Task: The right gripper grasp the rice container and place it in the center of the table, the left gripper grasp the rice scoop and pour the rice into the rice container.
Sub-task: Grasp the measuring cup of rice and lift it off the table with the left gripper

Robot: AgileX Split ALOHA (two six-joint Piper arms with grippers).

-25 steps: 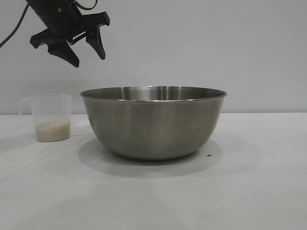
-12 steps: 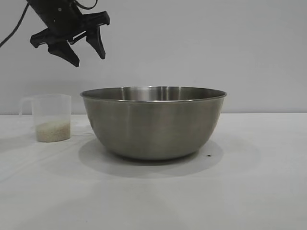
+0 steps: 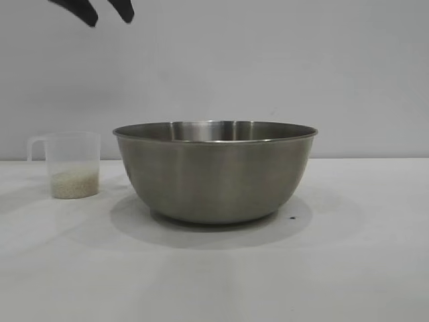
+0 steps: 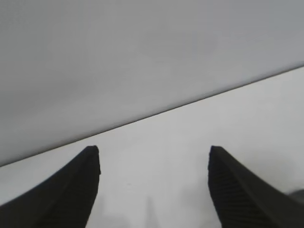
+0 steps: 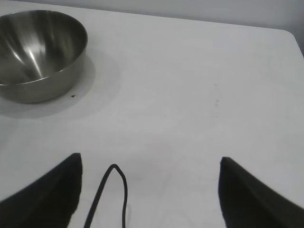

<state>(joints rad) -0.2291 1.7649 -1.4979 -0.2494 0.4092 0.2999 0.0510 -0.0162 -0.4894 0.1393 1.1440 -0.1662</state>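
Observation:
The rice container (image 3: 214,176), a big steel bowl, stands on the white table (image 3: 362,255) in the middle of the exterior view; it also shows far off in the right wrist view as the rice container (image 5: 38,52). To its left stands the rice scoop (image 3: 67,151), upright, with rice (image 3: 75,183) in its bottom. My left gripper (image 3: 106,12) hangs high above the scoop, only its fingertips showing; it is open and empty, as is the left gripper (image 4: 152,154) over bare table. My right gripper (image 5: 149,164) is open and empty, well away from the bowl.
A thin black cable (image 5: 114,190) loops between the right gripper's fingers. A plain grey wall (image 3: 301,67) rises behind the table. A small dark speck (image 3: 292,217) lies beside the bowl. The table's far corner (image 5: 289,35) shows in the right wrist view.
The left gripper has risen, so only its fingertips stay at the top of the exterior view. Bowl and scoop have not moved.

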